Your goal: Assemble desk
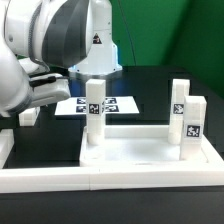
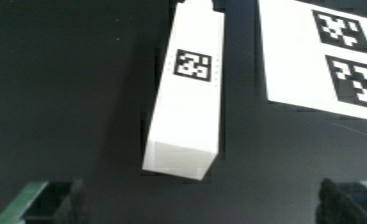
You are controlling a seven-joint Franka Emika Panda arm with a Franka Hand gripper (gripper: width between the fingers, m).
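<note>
Desk tabletop (image 1: 140, 152) lies flat in the middle of the black worktop (image 1: 150, 85), just behind the long white rail (image 1: 110, 182). It is wide and white, with a low rim. Three legs stand up on it: one leg (image 1: 95, 110) on the exterior view's left, and two more (image 1: 178, 104) (image 1: 193, 124) close together on the exterior view's right. I cannot tell how tightly they are fixed.

A fourth leg, the loose leg (image 2: 190, 100), lies flat on the worktop, just beside the marker board (image 2: 331, 55) but not touching it. It has a square black-and-white tag (image 2: 196, 65) on its top face.

The claw (image 2: 198, 203) hangs over the near end of this loose leg. It is wide apart and grips nothing. Its two fingers (image 2: 43, 200) sit one on each side, well clear of the leg.

I think the job now is to pick up this leg. To do it well, the claw should turn a bit, because the leg lies slanted between the fingers. It should go straight down, centred over the leg, so that neither finger lands on top. Then it should squeeze the two long flat sides. It should also stay off the marker board.
</note>
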